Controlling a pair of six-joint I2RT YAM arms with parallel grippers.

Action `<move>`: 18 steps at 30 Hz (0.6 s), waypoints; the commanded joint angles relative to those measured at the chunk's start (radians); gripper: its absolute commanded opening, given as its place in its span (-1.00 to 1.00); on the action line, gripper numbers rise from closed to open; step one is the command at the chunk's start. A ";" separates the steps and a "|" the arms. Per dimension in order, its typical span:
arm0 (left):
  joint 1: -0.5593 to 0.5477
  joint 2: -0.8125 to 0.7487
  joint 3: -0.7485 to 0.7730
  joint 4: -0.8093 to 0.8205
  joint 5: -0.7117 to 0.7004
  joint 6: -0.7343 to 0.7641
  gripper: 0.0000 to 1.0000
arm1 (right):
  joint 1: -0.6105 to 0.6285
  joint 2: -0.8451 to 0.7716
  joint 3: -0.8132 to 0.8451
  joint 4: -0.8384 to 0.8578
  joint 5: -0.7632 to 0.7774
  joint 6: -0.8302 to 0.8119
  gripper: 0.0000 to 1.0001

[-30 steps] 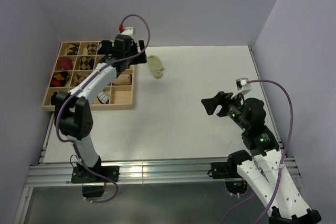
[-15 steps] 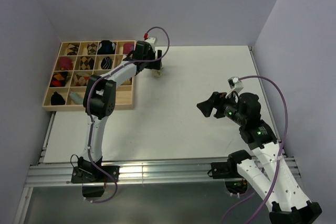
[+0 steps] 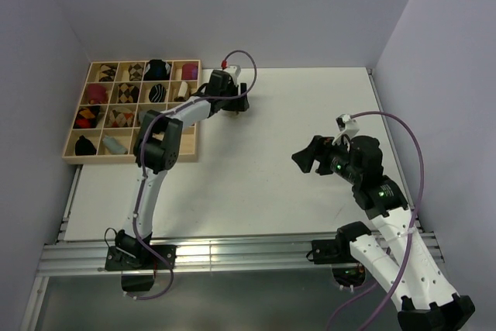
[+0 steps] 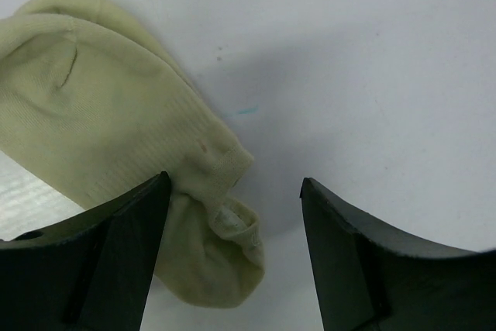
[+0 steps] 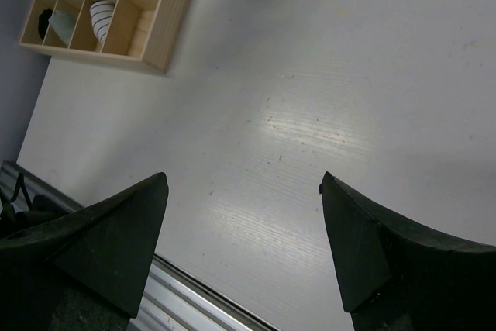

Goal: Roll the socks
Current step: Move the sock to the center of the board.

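The pale yellow-green sock (image 4: 116, 129) lies flat on the white table, its cuff end folded between my left fingers. My left gripper (image 4: 232, 222) is open and hangs low over it, the left finger (image 4: 116, 261) over the sock's edge. In the top view the left gripper (image 3: 235, 106) hides most of this sock, just right of the tray. The striped white and black sock (image 5: 101, 21) sits in a front compartment of the wooden tray (image 5: 167, 32); in the top view the left arm hides it. My right gripper (image 3: 307, 156) is open and empty above bare table (image 5: 294, 153).
The wooden tray (image 3: 190, 125) at the far left holds several rolled socks: argyle, red, black and teal. The left arm stretches over its right side. Walls close in at the back and right. A metal rail (image 3: 232, 253) runs along the near edge.
My left arm has swung right, from over the tray to over the yellow-green sock. My right gripper has moved slightly left and stays open.
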 commanded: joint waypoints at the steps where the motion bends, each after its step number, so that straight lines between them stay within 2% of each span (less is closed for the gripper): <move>1: -0.037 -0.054 -0.110 -0.040 0.064 -0.084 0.48 | 0.002 0.003 0.025 0.039 0.027 -0.013 0.73; 11: -0.206 -0.331 -0.607 0.007 -0.051 -0.289 0.48 | 0.002 0.033 0.021 0.094 0.066 -0.048 0.73; 14: -0.248 -0.375 -0.674 0.006 -0.080 -0.360 0.51 | 0.002 0.021 0.005 0.094 0.065 -0.050 0.72; 18: -0.307 -0.410 -0.658 -0.029 -0.085 -0.426 0.55 | 0.002 -0.022 -0.018 0.085 0.073 -0.045 0.72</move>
